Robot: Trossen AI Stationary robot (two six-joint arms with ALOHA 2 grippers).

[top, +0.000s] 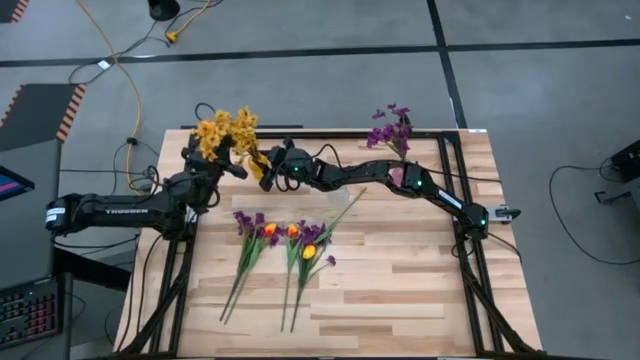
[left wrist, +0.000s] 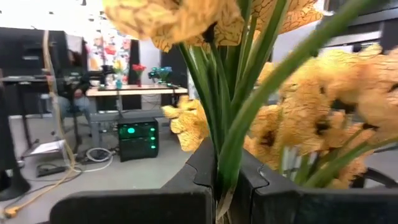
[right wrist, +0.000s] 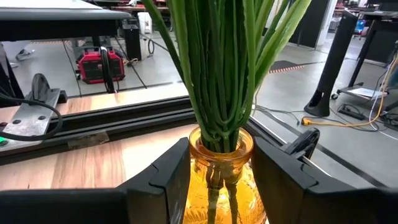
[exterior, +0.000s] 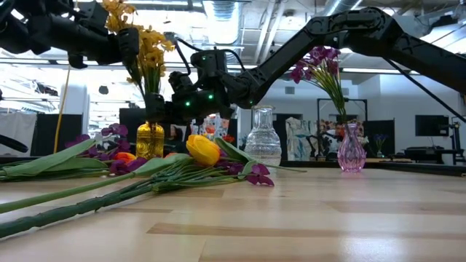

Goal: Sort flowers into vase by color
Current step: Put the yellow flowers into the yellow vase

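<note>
An amber glass vase [right wrist: 221, 180] [exterior: 149, 140] stands near the table's far left and holds a bunch of fluffy yellow flowers [top: 226, 130] [exterior: 143, 45]. My left gripper [left wrist: 227, 186] is up among the blooms, shut on one stem. My right gripper [right wrist: 221, 177] reaches across from the right at the height of the vase's neck, shut on it. Purple blooms [top: 392, 128] stand in a pink vase [exterior: 351, 154] at the far right. Purple and orange-yellow tulip stems [top: 285, 245] lie flat on the table's middle. My left gripper pinches one green stem of the yellow flowers [left wrist: 231, 146] between its two fingers, just below the blooms; the stem stands upright above them. My right gripper holds the amber vase by its neck [right wrist: 221, 144], one finger [right wrist: 166, 177] on each side, coming in level. The vase stands upright on the table.
An empty clear glass vase [exterior: 263, 143] stands between the amber and the pink vase. The loose flowers [exterior: 204, 164] take up the table's middle; bare wood [top: 420, 280] lies toward the near and right edges. Black rails run along the table's sides.
</note>
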